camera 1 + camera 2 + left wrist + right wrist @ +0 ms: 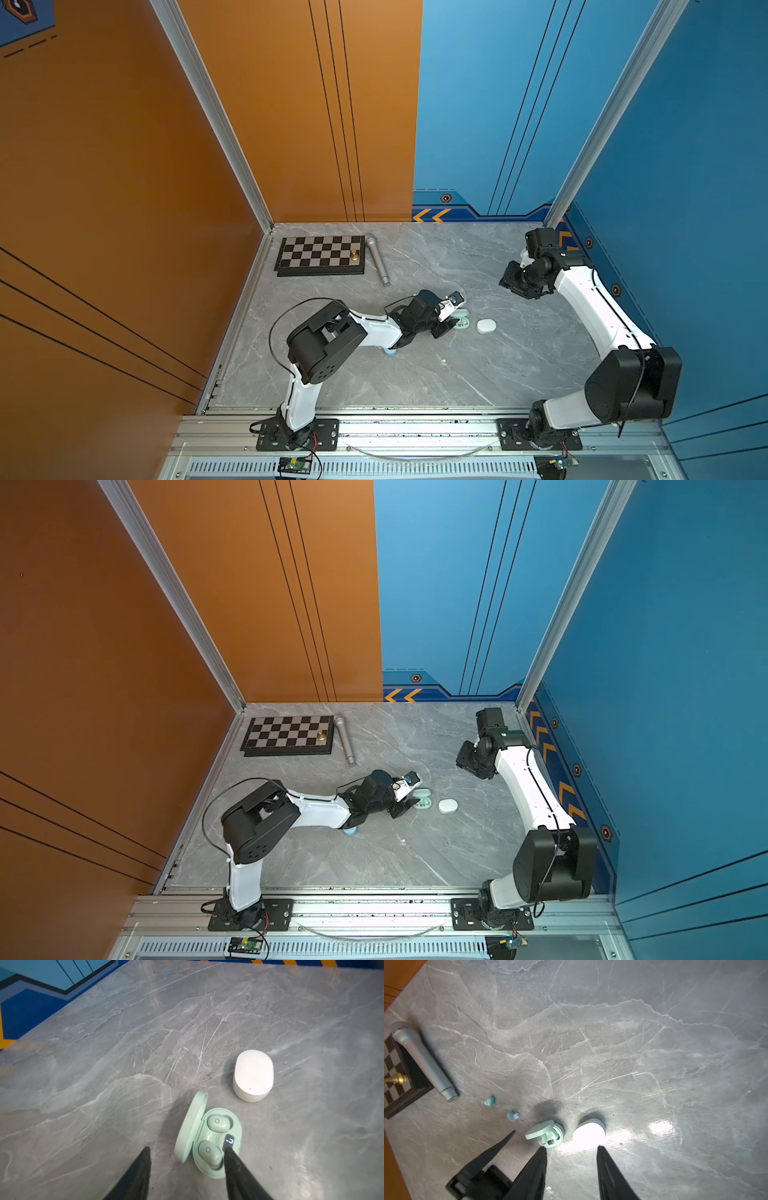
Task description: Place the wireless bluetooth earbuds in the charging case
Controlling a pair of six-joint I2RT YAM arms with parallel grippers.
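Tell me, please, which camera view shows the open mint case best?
The left wrist view: the mint case is close, lid open, both mint earbuds seated. The right wrist view shows the case smaller. Both top views show it tiny, partly hidden.

Centre: left gripper [413,798] low over grey marble table [457,854], tips at mint case [426,802], lid open. White case [448,806], lid shut, just beside it on right. Back right: right gripper [471,762], well apart from both cases. Back left: chessboard [286,735] bearing gold piece [321,734]; silver microphone [345,742] along its right edge.
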